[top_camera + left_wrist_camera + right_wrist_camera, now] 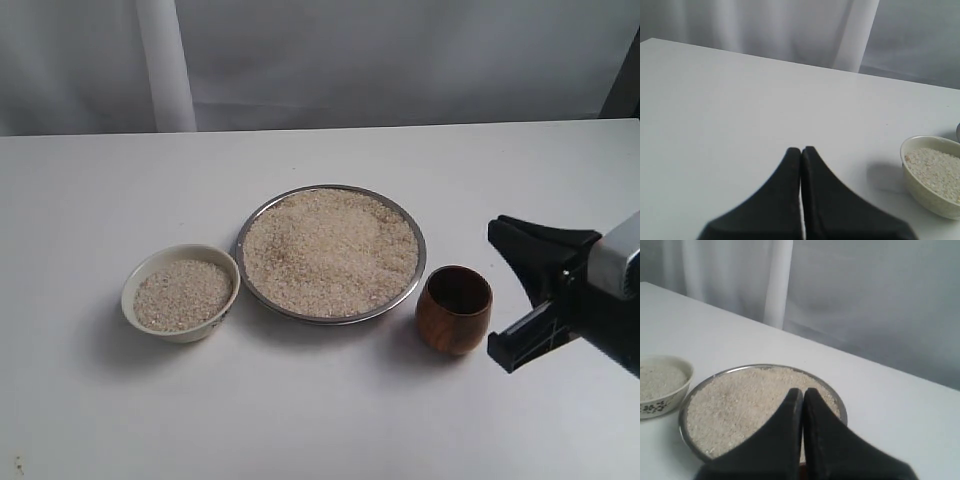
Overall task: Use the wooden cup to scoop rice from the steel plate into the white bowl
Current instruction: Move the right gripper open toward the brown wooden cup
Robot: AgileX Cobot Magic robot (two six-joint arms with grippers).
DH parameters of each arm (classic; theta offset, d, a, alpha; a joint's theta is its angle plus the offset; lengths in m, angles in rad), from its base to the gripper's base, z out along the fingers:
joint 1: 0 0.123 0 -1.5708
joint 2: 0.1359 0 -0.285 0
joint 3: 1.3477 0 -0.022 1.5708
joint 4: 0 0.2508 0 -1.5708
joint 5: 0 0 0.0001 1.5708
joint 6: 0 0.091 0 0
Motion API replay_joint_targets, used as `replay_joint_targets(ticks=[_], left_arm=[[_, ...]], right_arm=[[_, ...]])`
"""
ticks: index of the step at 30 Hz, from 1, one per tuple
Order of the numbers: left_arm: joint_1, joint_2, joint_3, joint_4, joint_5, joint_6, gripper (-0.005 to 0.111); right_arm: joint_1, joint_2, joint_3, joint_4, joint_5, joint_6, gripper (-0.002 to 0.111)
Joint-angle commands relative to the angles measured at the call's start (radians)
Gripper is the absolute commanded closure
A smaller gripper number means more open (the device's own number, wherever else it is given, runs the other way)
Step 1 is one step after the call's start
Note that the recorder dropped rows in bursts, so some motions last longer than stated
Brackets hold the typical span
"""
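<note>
The small rounded cup of glossy reddish-brown wood (455, 310) stands upright on the white worktop (320, 420), mouth up and dark inside, just off the near-right edge of the wide, shallow plate of shiny steel (238, 250). The right hand (802, 392) lies beyond the cup, on the side away from the plate and apart from it. Its two black tapered fingers are pressed tip to tip and hold nothing. The left hand (801, 150) is likewise closed and empty, out past the small cream-white ceramic bowl (180, 332) on the plate's opposite side, so the right arm is plainly the nearer to the cup. The cup's long axis runs vertically and its wall is smooth, curved and handleless. A grasp from the side would therefore seem to call for the fingers to part first and then close across the belly of the wood, which looks slippery. The rice (330, 250), a dry, pale beige granular mass, fills the plate almost to its thin raised rim. The bowl, with a faint dark pattern on its outer wall, already holds a level layer of the same grains.
</note>
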Motion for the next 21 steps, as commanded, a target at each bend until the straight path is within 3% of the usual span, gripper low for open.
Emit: replay_joint_targets(ticks=[1, 10, 21], left_arm=[[-0.005, -0.002, -0.004, -0.006, -0.006, -0.001, 0.107], [-0.005, -0.002, -0.004, -0.006, -0.006, -0.001, 0.107], [-0.005, -0.002, -0.004, -0.006, -0.006, -0.001, 0.107]], right_arm=[[-0.004, 0.127, 0.059, -0.007, -0.19, -0.003, 0.108], [-0.004, 0.306, 0.097, 0.005, -0.268, -0.072, 0.108], [-0.004, 0.334, 0.186, 0.099, -0.323, -0.18, 0.108]])
